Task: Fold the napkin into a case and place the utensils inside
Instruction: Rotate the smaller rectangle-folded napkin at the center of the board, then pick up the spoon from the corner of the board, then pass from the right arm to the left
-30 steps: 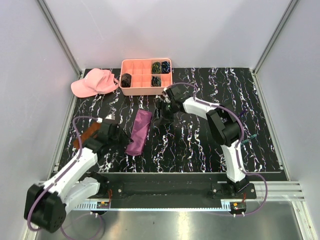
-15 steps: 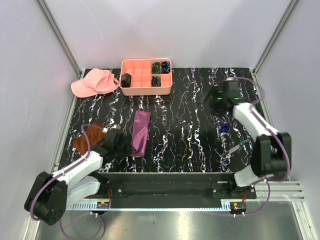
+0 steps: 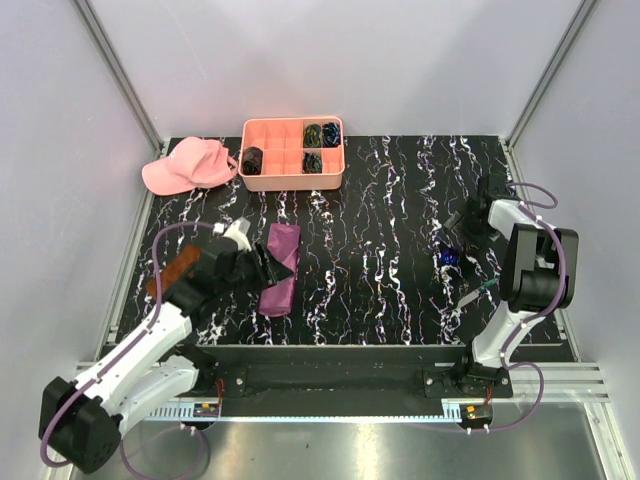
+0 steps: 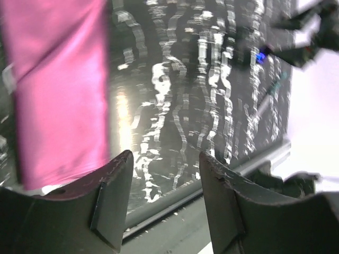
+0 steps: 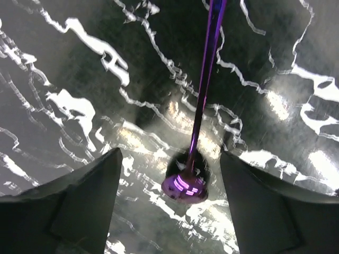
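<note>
Napkin (image 3: 278,268) is folded into a narrow magenta strip, flat on the table (image 3: 380,300) left of centre, none of the utensils on it or in it. Left gripper (image 3: 268,262) hovers well above the strip, jaws spread with nothing between them; left wrist view shows the cloth just off one finger, no contact. Utensils are all on the right side, well apart from the napkin: blue-ended utensil (image 3: 450,257) near the right gripper (image 3: 468,222), pale utensil (image 3: 481,292) closer to the front edge. Right wrist view: fingers wide apart, released; a slim shiny piece (image 5: 204,106) with a purple glint lies on the table in the gap, touched by neither finger. Salmon divided tray (image 3: 293,185) is at the back; dark coiled bundles (image 3: 312,160) sit in separate compartments, one at the left end, two side by side in the back-right corner, one just in front of those. Pink cap (image 3: 190,165) just beside the tray's left wall. Rust-brown cloth (image 3: 170,275) partly under the left arm
</note>
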You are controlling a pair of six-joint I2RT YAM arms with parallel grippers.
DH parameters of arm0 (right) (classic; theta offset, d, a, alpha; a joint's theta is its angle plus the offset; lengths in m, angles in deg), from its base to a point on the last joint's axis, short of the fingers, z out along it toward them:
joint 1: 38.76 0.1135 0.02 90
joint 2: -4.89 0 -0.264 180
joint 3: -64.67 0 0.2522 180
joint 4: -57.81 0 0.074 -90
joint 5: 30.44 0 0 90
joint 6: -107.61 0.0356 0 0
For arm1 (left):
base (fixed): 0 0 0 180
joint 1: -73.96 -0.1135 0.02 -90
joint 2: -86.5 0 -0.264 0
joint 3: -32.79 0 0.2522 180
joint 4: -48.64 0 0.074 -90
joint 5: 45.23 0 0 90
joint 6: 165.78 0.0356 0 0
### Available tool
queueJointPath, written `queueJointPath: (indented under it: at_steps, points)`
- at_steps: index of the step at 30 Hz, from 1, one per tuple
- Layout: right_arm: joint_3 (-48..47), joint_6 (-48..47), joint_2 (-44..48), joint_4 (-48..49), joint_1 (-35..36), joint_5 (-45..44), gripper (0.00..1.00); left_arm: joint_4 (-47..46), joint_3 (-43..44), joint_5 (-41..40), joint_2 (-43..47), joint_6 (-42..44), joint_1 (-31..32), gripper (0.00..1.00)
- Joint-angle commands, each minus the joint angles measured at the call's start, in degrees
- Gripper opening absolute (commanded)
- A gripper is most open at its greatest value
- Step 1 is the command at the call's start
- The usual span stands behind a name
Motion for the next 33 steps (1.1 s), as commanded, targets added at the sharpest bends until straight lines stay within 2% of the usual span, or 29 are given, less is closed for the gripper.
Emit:
queueJointPath:
  at_steps: [1,2,5,6,9,11,12,14,15,16,17,18,19,21,22,23,25,26,28,29,31,32,33]
  points:
    - [-0.90,0.32,-3.34,0.32,0.14,-2.85,0.70,0.73,7.50,7.04,-4.40,8.62,0.19,0.55]
    - [-0.99,0.14,-3.78,0.84,0.14,-3.29,0.59,1.35,9.42,6.87,-5.72,8.89,0.19,0.55]
    - [-1.52,-2.22,-5.01,2.50,0.23,-2.51,0.35,3.63,14.33,7.39,-9.31,10.56,0.10,0.54]
    - [-1.52,-4.15,-5.02,3.03,0.23,-1.89,0.17,4.51,15.84,7.57,-10.38,11.00,0.18,0.54]
    - [-2.13,-10.55,-3.09,5.58,1.63,1.01,0.00,8.64,22.69,10.64,-15.38,14.16,-1.21,0.54]
    - [-2.75,-18.35,1.37,8.13,6.71,1.10,0.00,9.62,26.13,16.33,-18.46,15.57,-4.01,0.56]
    - [-2.14,-21.71,3.49,9.36,12.21,1.10,0.00,8.49,27.44,23.14,-19.43,15.92,-5.16,0.57]
    - [-0.04,-31.96,11.48,15.23,19.53,1.02,0.00,4.89,27.81,31.34,-22.24,14.27,-8.84,0.61]
    - [4.15,-35.68,14.29,18.21,22.87,1.01,0.00,1.13,27.81,38.17,-23.30,13.04,-10.00,0.62]
    - [6.72,-38.33,17.10,25.55,28.65,1.10,0.03,-0.39,28.51,41.29,-25.57,11.72,-10.97,0.63]
    - [8.74,-41.84,21.40,28.76,30.36,1.54,0.07,-1.88,28.86,43.23,-26.64,8.57,-12.54,0.64]
    - [10.68,-42.48,22.92,32.62,31.24,6.50,0.12,-4.42,29.13,46.30,-27.34,6.97,-13.17,0.64]
    - [11.04,-42.66,25.20,33.44,31.95,9.25,0.13,-6.71,28.95,48.33,-28.39,4.96,-13.52,0.64]
    - [14.10,-45.72,27.58,38.42,33.88,12.95,0.01,-15.93,27.21,53.24,-28.76,-3.82,-14.40,0.64]
    - [14.99,-48.44,29.94,39.85,36.67,12.45,0.00,-19.61,26.15,54.23,-28.58,-7.51,-14.67,0.64]
    - [15.79,-49.51,30.92,41.26,37.92,11.14,0.00,-27.57,25.01,54.93,-28.23,-14.94,-15.28,0.64]
    - [17.72,-52.83,33.11,45.39,40.20,7.79,0.00,-32.55,22.19,54.68,-27.01,-21.14,-15.72,0.65]
    - [18.77,-54.60,33.74,47.32,42.57,5.87,0.00,-39.01,21.14,53.11,-26.39,-28.74,-15.98,0.65]
    - [22.29,-60.46,34.62,54.52,45.56,2.70,0.00,-50.70,16.49,51.70,-25.68,-39.83,-15.81,0.72]
    - [23.26,-62.68,34.71,56.63,48.28,1.55,0.00,-62.16,15.17,50.38,-25.94,-51.28,-15.72,0.74]
    - [25.98,-68.29,35.24,63.30,50.75,-0.28,0.00,-73.47,12.00,49.67,-28.75,-62.51,-15.72,0.77]
    - [26.77,-69.02,35.15,66.20,52.07,-2.22,0.00,-84.32,10.95,47.67,-29.89,-73.18,-15.55,0.80]
    - [26.95,-69.38,34.98,68.76,53.13,-1.71,0.00,-88.78,8.15,46.17,-31.90,-78.07,-15.03,0.82]
